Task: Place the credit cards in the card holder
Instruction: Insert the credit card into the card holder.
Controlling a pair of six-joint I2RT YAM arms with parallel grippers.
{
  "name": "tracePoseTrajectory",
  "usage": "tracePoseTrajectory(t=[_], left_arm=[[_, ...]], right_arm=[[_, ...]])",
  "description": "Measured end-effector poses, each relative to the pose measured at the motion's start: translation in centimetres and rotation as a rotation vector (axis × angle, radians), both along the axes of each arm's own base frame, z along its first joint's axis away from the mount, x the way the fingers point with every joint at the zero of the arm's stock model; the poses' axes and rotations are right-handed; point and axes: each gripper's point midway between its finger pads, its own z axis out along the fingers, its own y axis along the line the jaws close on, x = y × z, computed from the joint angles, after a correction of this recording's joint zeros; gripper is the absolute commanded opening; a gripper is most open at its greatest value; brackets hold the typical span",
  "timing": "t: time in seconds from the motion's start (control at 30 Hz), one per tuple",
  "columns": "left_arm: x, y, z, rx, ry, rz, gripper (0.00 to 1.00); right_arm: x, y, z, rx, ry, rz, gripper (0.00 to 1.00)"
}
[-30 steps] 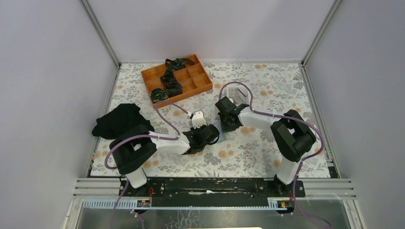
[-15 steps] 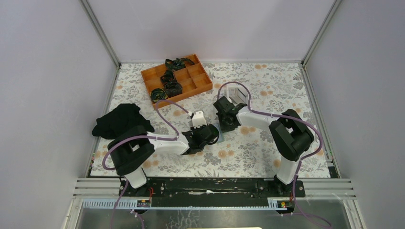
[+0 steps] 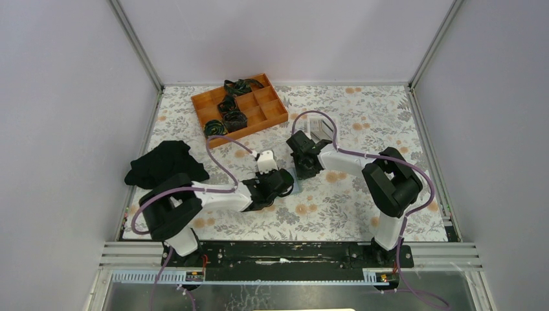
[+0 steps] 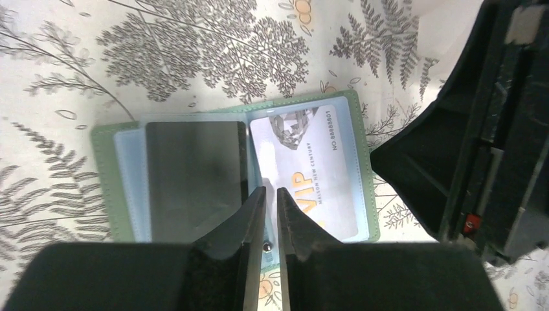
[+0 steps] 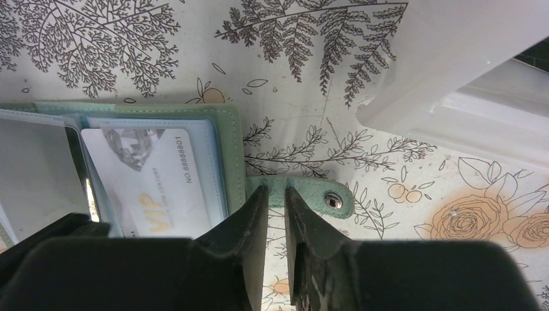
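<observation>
Orange box (image 3: 270, 109) holds dark bundles (image 3: 234, 118); black cloth (image 3: 165, 162) lies left.

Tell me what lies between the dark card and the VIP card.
In the left wrist view, just the holder's centre fold and clear sleeve edges separate the dark card from the VIP card; the left gripper's tips stand over its near end.

Sage-green card holder (image 4: 103, 181), black card (image 4: 194, 181), floral tablecloth (image 4: 194, 52)

The top camera looks steeply down from above and behind on the whole table (image 3: 353, 217), while each wrist camera peers closely past the left claw (image 4: 270, 192) or right claw (image 5: 276, 190), both sharing the open card holder (image 4: 103, 184) under and ahead of both claws.
</observation>
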Motion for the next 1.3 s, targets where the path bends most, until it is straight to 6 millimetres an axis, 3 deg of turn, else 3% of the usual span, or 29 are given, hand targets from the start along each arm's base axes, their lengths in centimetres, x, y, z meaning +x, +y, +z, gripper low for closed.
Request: tracePoseTrajectory(t=[0.23, 0.67, 1.03, 1.3], left_arm=[[0.0, 1.1, 2.0, -0.032, -0.047, 0.022, 0.19], [-0.1, 1.4, 0.9, -0.013, -0.028, 0.019, 0.18], [0.3, 0.9, -0.7, -0.017, 0.005, -0.008, 0.35], [0.7, 0.4, -0.9, -0.032, 0.002, -0.014, 0.37]], right_arm=[[0.0, 0.0, 0.0, -0.006, 0.007, 0.000, 0.24], [0.0, 0.1, 0.0, -0.010, 0.015, 0.002, 0.27], [0.0, 0.2, -0.1, -0.010, 0.022, 0.011, 0.29], [0.0, 0.2, -0.1, -0.010, 0.022, 0.011, 0.29]])
